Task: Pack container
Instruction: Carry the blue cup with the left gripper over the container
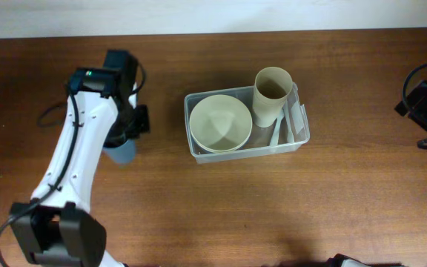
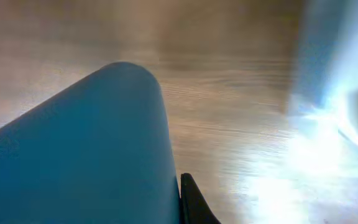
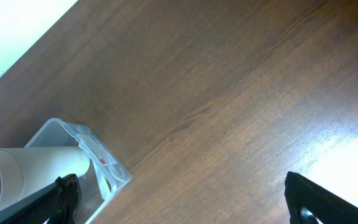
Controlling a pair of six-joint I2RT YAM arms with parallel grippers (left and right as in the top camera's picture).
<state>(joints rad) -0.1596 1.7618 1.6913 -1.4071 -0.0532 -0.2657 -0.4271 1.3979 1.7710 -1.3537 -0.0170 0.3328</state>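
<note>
Near mid-table the container (image 1: 288,145) sat part filled, with wide stretches of wood on all sides.

Across the brown table (image 1: 332,215), open wood ran from the container to both arms and to the near edge, while the far edge lay closer behind it. The white left arm (image 1: 80,156) stretched along the left side, well apart from the container. The left gripper (image 1: 128,126) looked clamped on a blue cup (image 1: 122,153), one dark finger (image 2: 191,202) pressed to its side. The right gripper (image 3: 178,180) waited at the far right edge, fingers spread wide with nothing between them. Inside the container a cream bowl (image 1: 221,122) filled the left half. A cream cup (image 1: 271,95) leaned over the far rim beside it, and a white utensil (image 1: 276,133) lay near the labelled end.
</note>
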